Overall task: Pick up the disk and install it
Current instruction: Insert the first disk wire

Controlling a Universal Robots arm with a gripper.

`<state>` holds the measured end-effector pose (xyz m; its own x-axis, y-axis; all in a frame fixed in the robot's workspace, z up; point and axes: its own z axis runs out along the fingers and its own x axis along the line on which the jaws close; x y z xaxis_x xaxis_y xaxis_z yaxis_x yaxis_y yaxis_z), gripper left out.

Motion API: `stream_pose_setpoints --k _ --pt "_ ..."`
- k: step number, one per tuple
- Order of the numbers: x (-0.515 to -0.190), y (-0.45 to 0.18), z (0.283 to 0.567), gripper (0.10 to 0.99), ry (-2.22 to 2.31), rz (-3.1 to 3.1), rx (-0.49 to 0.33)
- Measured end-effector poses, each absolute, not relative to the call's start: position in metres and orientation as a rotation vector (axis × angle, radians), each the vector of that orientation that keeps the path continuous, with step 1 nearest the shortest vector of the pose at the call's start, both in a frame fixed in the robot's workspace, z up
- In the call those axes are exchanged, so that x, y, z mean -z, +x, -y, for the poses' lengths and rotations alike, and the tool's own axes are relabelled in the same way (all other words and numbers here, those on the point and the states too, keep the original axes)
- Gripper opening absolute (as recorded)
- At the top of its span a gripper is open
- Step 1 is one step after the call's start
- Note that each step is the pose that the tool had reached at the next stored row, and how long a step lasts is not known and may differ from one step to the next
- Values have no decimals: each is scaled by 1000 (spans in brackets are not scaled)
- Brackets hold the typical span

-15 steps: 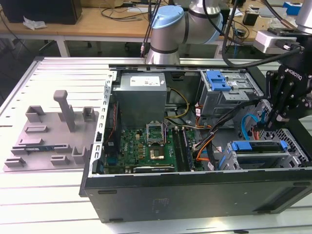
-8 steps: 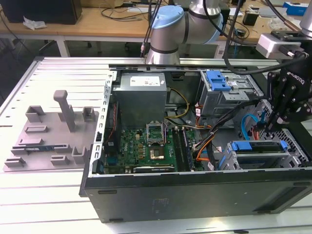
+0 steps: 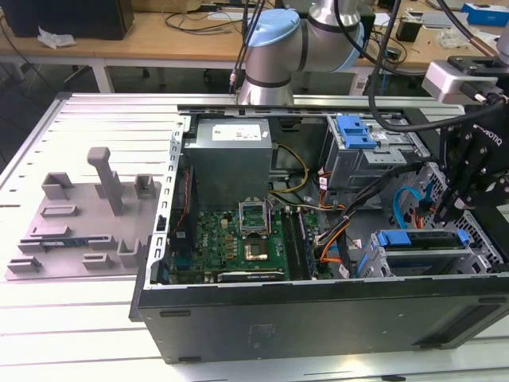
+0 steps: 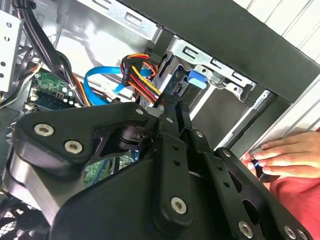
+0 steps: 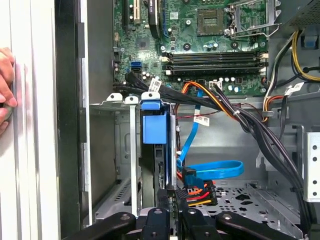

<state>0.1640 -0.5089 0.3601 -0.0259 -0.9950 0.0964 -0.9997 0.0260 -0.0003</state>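
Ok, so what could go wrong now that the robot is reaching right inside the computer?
1. The red and orange wires and the blue cable lie right beside the robot hand, so they might snag or get pinched.
2. The disk sits in a narrow metal slot; if tilted, it could jam.
3. A person's hand rests by the computer case, close enough that it might get bumped.

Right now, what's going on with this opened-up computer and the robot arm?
A robot arm is working inside an open computer case that lies on its side. Its tool is down at the drive cage, right against the end of the disk, which sits edge-on in a bay with its blue rail showing. A person's hand is just outside the case wall, away from the tool.
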Motion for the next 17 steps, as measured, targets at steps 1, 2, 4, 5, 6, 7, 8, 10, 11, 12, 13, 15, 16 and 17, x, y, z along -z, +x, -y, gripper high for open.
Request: stream_pose_setpoints --k 1,2,4,5,6,7,8,10,11,12,13,15,16,17 --pt "-360 164 509 165 2143 2200 -103" --pt "-360 164 509 165 2143 2200 -103" --pt "-360 164 509 165 2143 2201 -103" --pt "-360 164 509 165 2144 2203 -99" --pt "-360 164 509 165 2145 2206 -94" --pt "-360 164 509 165 2146 2211 -88" --pt "-360 164 509 165 2145 2217 -82" --pt "-360 164 510 165 2145 2223 -75" --pt "-359 164 510 165 2146 2223 -74" --pt "-359 164 510 165 2146 2224 -74" --pt "-359 164 511 165 2146 2223 -74" --pt "-359 164 512 165 2147 2224 -72" --pt "-358 164 513 165 2148 2225 -71" --pt "-358 164 514 165 2149 2225 -69"
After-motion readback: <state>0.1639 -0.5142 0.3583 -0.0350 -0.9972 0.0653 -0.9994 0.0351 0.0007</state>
